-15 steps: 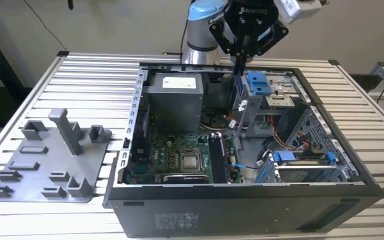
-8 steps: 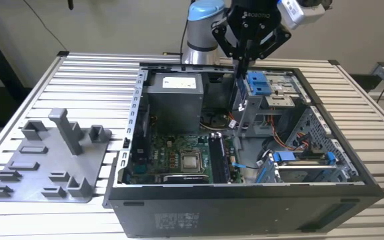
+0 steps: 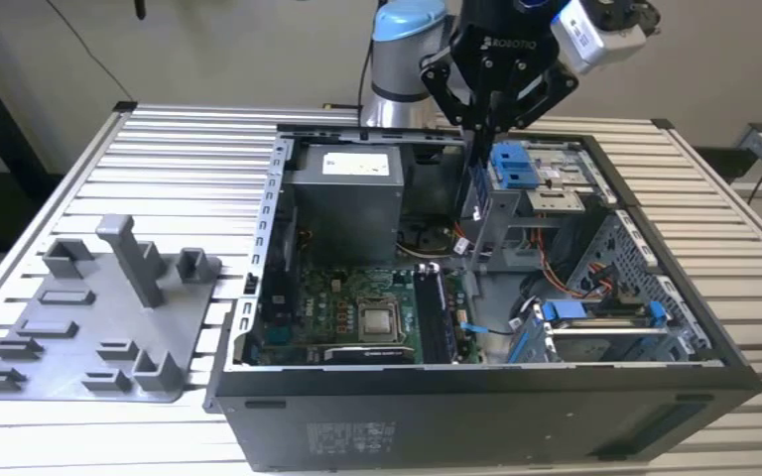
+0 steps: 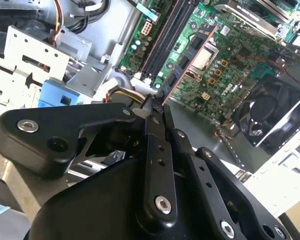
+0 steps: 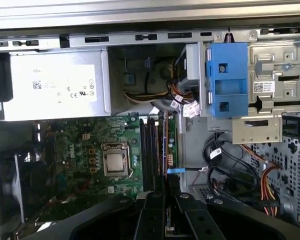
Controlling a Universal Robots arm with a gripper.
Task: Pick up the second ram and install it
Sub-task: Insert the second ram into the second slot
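The tool is clamped on the second ram, holding it edge-down above the memory slots of the green motherboard, so the pick-up is done but the stick is not yet seated.

An open computer case lies on a slatted table — green motherboard, silver power supply and blue drive bracket inside. A grey plastic fixture sits beside it, toward the exterior view's left.
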